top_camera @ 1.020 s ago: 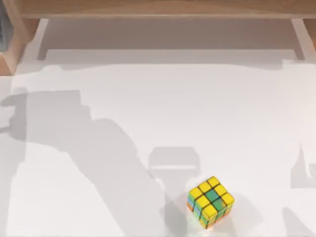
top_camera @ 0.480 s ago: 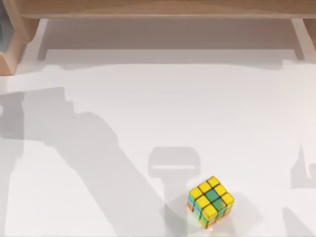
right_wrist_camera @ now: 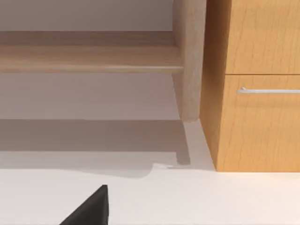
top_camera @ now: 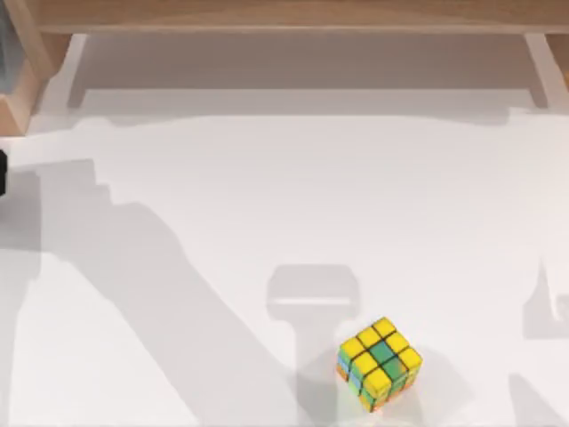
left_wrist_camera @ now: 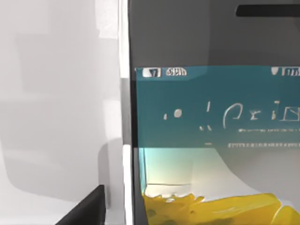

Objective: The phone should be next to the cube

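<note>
cube [top_camera: 379, 363] near table [top_camera: 293, 196] front edge, right of middle | phone [left_wrist_camera: 213, 140] close under left pincer, at table's left edge | cube lies right-frontward | left pincer state: cannot tell | right arm parked

One cube [top_camera: 379, 363], one phone [left_wrist_camera: 215, 140]

phone [left_wrist_camera: 211, 140] | lit screen | white status and clock marks, none legible

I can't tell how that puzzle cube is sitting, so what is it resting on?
The cube sits straight on the white table, at the right of its near edge, casting a shadow. Nothing shows between them; its bottom face is covered.
</note>
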